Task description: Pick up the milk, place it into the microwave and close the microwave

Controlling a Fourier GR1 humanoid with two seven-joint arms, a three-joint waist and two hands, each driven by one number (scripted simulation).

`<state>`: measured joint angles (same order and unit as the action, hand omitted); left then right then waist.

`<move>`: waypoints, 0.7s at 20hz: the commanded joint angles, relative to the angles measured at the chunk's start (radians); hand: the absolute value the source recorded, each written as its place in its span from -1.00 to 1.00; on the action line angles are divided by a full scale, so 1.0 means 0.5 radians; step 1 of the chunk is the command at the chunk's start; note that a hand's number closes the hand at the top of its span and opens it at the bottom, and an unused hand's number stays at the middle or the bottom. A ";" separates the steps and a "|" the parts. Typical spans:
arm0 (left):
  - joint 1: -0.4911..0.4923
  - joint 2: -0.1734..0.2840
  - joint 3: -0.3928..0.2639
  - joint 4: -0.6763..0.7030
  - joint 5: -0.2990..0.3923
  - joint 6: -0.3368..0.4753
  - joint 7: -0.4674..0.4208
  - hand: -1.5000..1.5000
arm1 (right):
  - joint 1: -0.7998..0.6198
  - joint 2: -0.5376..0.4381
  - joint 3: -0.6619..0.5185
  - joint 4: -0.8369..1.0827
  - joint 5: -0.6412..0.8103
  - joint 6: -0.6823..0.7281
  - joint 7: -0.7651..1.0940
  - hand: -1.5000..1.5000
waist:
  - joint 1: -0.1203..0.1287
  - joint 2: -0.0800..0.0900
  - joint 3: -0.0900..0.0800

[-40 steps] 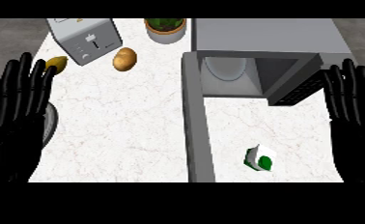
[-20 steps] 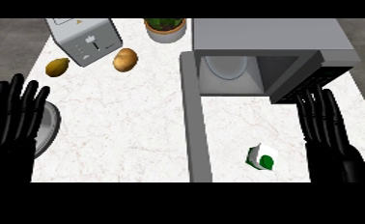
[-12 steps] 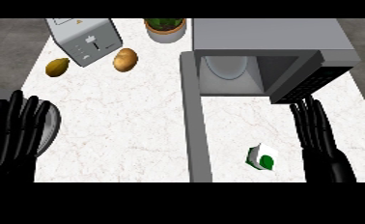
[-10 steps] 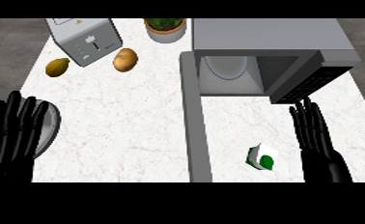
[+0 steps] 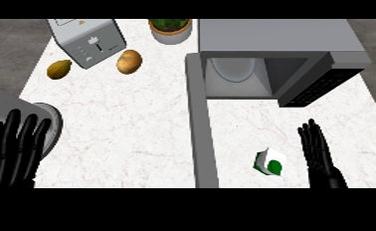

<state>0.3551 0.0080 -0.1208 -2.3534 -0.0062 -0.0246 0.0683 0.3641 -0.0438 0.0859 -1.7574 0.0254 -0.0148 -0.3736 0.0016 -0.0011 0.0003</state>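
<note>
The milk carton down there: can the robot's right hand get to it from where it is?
Probably yes. The right hand is open just right of the milk carton, with only bare counter between them.

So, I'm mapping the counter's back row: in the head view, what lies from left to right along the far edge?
Yellowish fruit → toaster → potato → potted plant → open microwave.
</note>
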 commanded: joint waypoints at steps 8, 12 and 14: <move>0.145 0.042 0.023 -0.106 0.035 -0.021 -0.034 -1.00 | -0.128 -0.009 -0.189 0.689 -0.046 0.056 -0.482 -1.00 | 0.004 0.001 -0.001; 0.168 -0.014 -0.126 -0.138 -0.085 0.038 -0.008 -1.00 | -0.351 -0.046 -0.308 0.989 -0.149 0.155 -0.601 -1.00 | 0.008 0.001 0.000; 0.012 -0.014 -0.147 -0.167 -0.103 0.102 0.160 -1.00 | -0.409 -0.029 -0.300 1.307 -0.114 0.208 -0.820 -1.00 | 0.005 0.003 0.001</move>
<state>0.3979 0.0156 -0.1488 -2.4191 -0.0150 -0.0112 0.0994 0.2312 -0.0504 -0.0341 -1.2791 -0.0185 0.0492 -0.6913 0.0042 -0.0005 0.0003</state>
